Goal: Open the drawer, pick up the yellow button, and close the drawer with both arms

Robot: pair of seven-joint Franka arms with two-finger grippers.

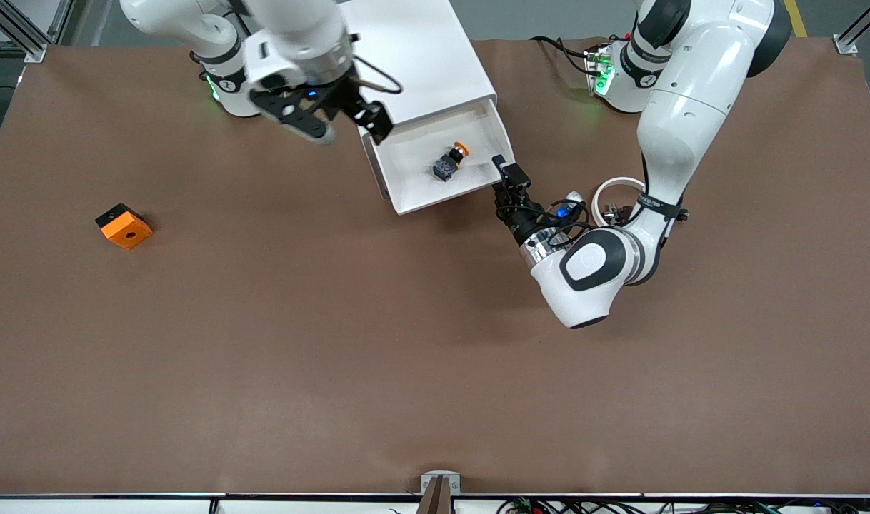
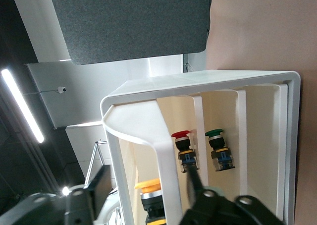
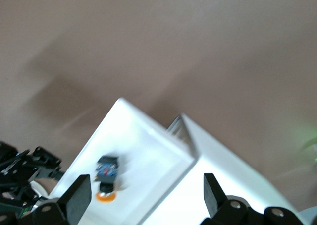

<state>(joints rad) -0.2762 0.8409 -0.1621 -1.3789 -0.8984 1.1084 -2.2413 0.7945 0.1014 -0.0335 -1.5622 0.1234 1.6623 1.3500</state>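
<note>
The right gripper (image 1: 346,118), jaws apart, hangs over the open drawer's (image 1: 406,187) corner, farther from the button (image 1: 450,163) lying inside than the left gripper (image 1: 505,173), whose jaws I cannot tell, at the drawer front.

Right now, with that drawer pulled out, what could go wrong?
The left pincer sits right at the drawer corner; a bump could shove the drawer askew. The button is tiny and lies tipped over, so the open right pincer, hovering over the drawer's edge, might miss or knock it.
</note>
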